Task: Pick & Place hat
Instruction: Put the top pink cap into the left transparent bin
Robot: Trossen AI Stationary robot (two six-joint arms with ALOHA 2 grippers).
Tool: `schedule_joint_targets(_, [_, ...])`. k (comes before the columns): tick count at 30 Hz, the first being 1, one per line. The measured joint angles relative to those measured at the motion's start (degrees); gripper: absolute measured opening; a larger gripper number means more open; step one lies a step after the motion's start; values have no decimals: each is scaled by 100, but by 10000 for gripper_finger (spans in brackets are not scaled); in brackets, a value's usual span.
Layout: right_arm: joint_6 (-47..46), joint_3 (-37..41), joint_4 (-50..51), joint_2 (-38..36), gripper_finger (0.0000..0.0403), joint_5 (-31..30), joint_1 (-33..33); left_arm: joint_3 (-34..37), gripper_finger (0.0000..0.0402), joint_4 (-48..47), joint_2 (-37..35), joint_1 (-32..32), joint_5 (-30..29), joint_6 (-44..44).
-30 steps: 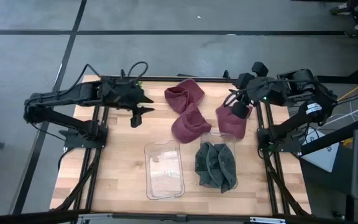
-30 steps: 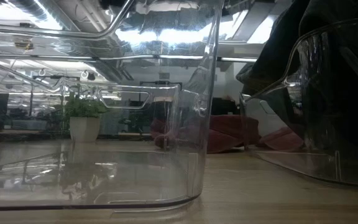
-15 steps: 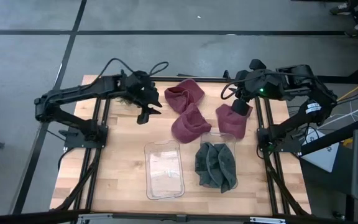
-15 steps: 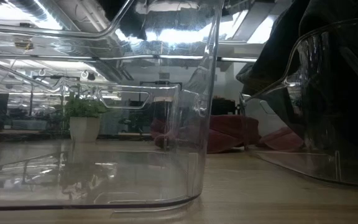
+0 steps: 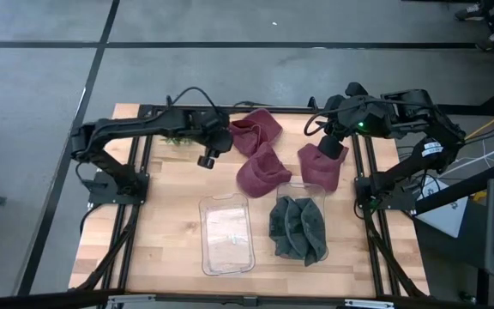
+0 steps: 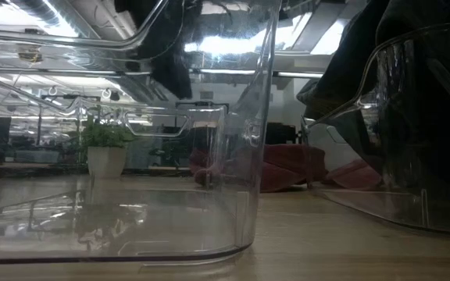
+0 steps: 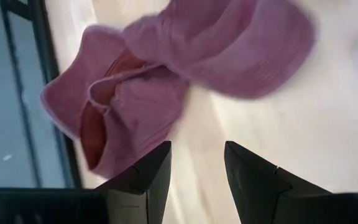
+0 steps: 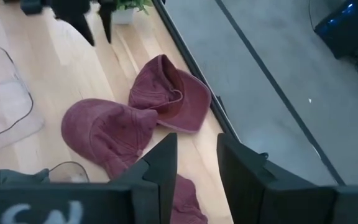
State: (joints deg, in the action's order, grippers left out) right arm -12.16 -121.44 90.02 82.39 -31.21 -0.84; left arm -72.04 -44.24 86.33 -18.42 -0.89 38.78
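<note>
In the high view the wooden table (image 5: 170,240) fills the centre of the frame, with three maroon hats lying in its upper middle. The first hat (image 5: 256,130) sits near the top edge, the second hat (image 5: 262,170) lies just below it and touches it, and the third hat (image 5: 320,165) lies to the right, toward the right arm.

The left gripper (image 5: 206,154) hangs at centre-left of the frame, just left of the first hat and apart from it. In the left wrist view its fingers (image 7: 143,177) are spread with bare table between them, and two maroon hats fill the upper part of that frame, holding nothing between the tips.

The right gripper (image 5: 331,146) sits at upper right of the high view, over the top edge of the third hat. In the right wrist view its fingers (image 8: 160,163) stand parted with nothing between them; they are well above the cloth below.

In the lower middle of the high view stand two clear plastic bins: the left bin (image 5: 226,234) holds nothing but a faint, unreadable label, and the right bin (image 5: 302,190) holds a pile of dark grey hats (image 5: 298,228). A small potted plant (image 6: 105,148) shows at left in the low view. No brand or writing is legible on any hat.
</note>
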Motion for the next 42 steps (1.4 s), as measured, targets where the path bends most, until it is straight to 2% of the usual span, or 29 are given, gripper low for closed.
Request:
schedule_joint_targets(5, [-159, 2, 0, 2, 113, 0, -2, 1, 145, 146, 431, -8, -417, 397])
schedule_joint_targets(15, [-283, 2, 0, 2, 113, 1, -2, -1, 145, 756, 1166, -16, -484, 804])
schedule_joint_targets(26, [-387, 2, 0, 2, 113, 0, -2, -1, 145, 837, 1810, -151, -613, 851])
schedule_joint_targets(31, [-390, 2, 0, 4, 113, -1, -4, -1, 145, 1075, 2003, -212, -760, 851])
schedule_joint_targets(42, [-391, 2, 0, 4, 113, -8, -4, 1, 145, 1537, 2020, -322, -664, 863])
